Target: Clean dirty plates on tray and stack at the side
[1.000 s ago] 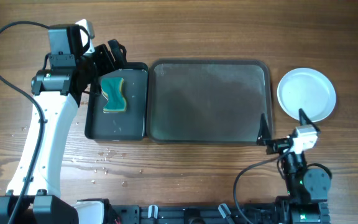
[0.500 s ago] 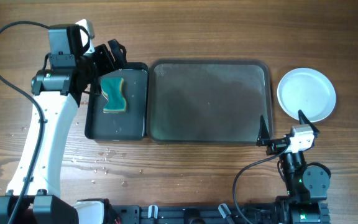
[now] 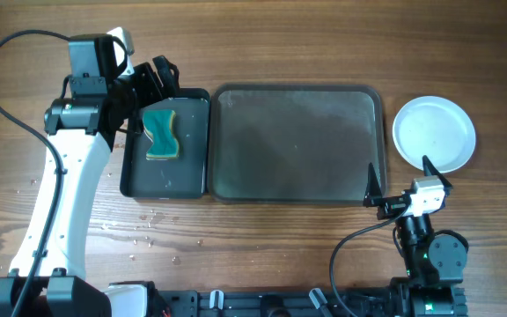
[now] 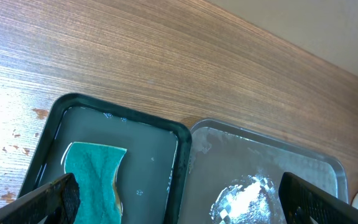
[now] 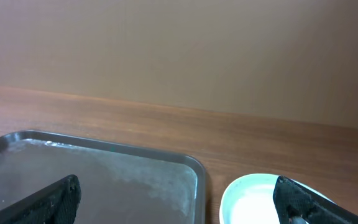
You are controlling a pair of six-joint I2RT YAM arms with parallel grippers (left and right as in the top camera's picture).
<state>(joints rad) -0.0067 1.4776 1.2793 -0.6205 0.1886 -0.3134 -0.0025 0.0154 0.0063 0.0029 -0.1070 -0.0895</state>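
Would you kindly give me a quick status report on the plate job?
Left gripper open, empty, by sponge. Right gripper open, empty, by tray corner. Tray holds no plates; white plate sits right of it. Nothing blocking.

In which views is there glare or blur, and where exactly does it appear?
Left wrist view: a bright glare patch on the wet tray, while the green sponge is sharp. Right wrist view: the white plate looks washed out. Overhead view: even light, no hard shadows, nothing blurred.

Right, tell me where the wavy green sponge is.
In the overhead view the wavy green sponge lies in the far half of the narrow black tray, on the table's left side, just left of the large grey-green tray.
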